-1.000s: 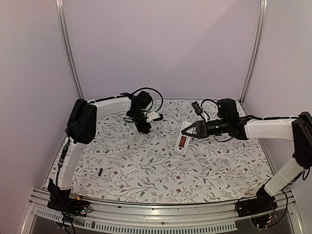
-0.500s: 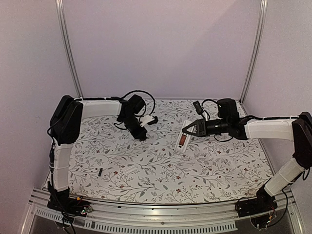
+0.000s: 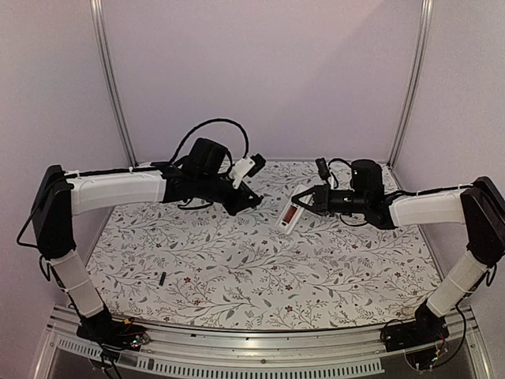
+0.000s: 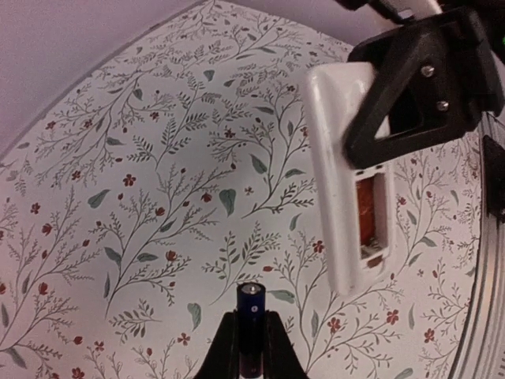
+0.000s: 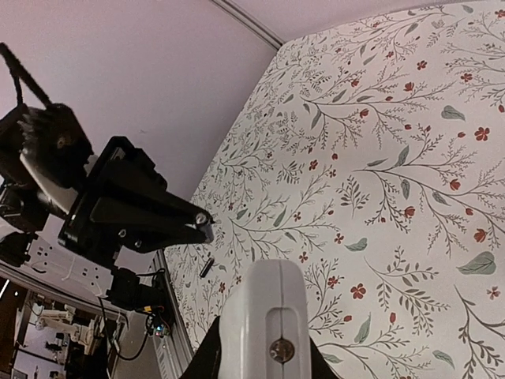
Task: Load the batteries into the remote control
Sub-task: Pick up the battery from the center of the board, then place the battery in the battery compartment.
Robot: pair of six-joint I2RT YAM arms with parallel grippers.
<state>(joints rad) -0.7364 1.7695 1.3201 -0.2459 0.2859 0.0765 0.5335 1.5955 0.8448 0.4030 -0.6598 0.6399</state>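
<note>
My left gripper [image 3: 254, 202] is shut on one black battery [image 4: 251, 309], which stands out of the fingertips, held above the table just left of the remote. My right gripper [image 3: 304, 207] is shut on the white remote control [image 3: 291, 215] and holds it tilted in the air. In the left wrist view the remote [image 4: 338, 181] shows its back, with the open recess [image 4: 367, 212] facing my left gripper [image 4: 251, 320]. The right wrist view shows the remote's end [image 5: 264, 316] between the jaws of my right gripper [image 5: 264, 351]. The second battery [image 3: 160, 278] lies on the table at the front left.
The floral table cover [image 3: 331, 268] spans the work area, walled by purple panels. A metal rail [image 3: 260, 347] runs along the near edge. The loose battery also shows in the right wrist view [image 5: 207, 267], below my left gripper [image 5: 201, 221].
My left arm has stretched out to the right, carrying the battery from the back left towards the remote. My right gripper has turned the remote a little.
</note>
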